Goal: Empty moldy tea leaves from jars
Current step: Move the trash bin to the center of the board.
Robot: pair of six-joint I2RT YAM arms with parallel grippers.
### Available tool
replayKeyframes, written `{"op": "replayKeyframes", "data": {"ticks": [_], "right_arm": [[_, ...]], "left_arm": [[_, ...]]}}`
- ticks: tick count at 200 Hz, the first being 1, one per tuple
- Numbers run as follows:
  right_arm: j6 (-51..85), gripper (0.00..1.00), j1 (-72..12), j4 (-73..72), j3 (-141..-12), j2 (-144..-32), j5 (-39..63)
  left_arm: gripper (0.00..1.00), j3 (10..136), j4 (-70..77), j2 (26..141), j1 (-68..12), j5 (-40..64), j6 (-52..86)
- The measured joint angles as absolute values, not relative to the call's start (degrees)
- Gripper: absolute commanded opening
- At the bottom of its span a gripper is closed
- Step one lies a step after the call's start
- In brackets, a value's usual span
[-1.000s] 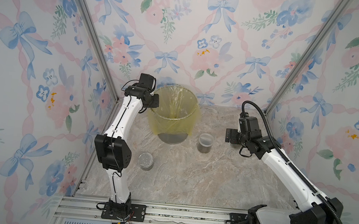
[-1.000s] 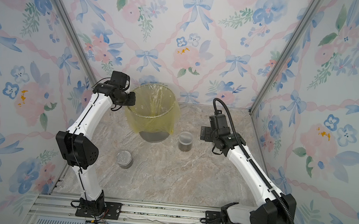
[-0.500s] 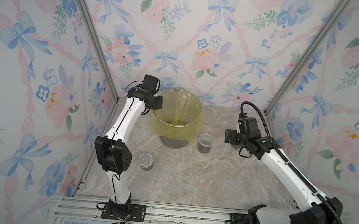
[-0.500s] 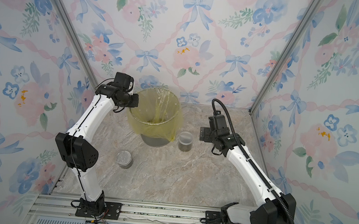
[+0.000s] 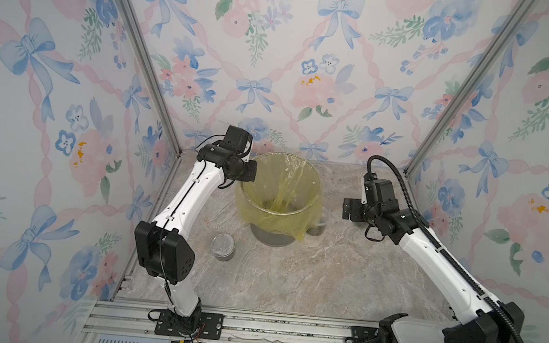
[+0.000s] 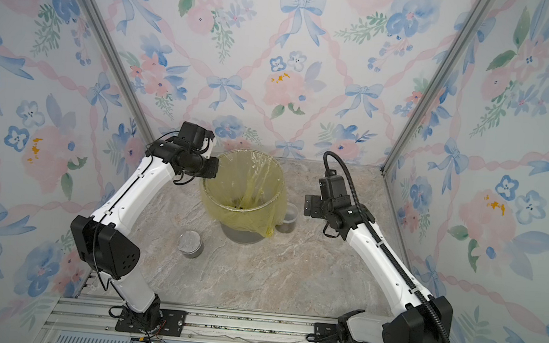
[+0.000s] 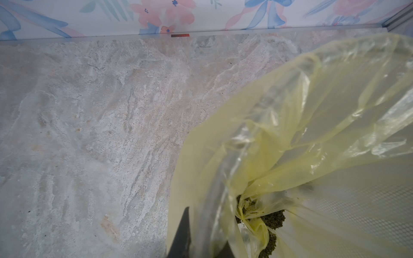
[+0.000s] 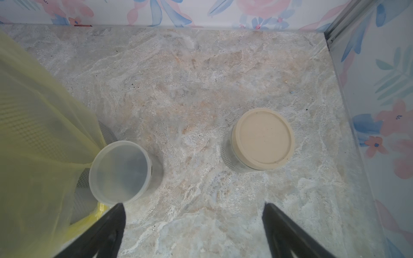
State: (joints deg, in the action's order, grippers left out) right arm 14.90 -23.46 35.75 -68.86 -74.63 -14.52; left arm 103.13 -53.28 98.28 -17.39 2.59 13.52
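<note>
Left end effector (image 7: 204,234) clamps bin rim (image 5: 276,211); open right end effector (image 8: 193,204) hangs near jar (image 8: 120,172).

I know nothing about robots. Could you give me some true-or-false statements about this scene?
The left tool is clamped on the rim of the yellow-lined round bin. True.
The right tool holds a jar. False: it is open and empty.
At the bin's bottom lie dark crumbly tea leaves. True.
The ribbed clear jar is uncovered. False: a tan round lid sits on it.
</note>
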Motion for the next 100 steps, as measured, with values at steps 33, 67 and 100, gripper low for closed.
{"op": "replayKeyframes", "data": {"ticks": [33, 67, 100], "right_arm": [[15.0, 0.96, -23.5, 35.8, -68.9, -75.6, -13.3], [15.0, 0.96, -23.4, 35.8, -68.9, -75.7, -13.0], [15.7, 0.96, -22.7, 35.8, -68.9, -75.7, -12.3]], "left_arm": [[0.00, 101.3, -52.8, 96.9, -19.9, 3.5, 13.5], [0.28, 100.7, -52.9, 96.5, -20.2, 3.7, 13.5], [0.49, 100.6, -53.5, 96.3, -20.3, 3.0, 12.7]]}}
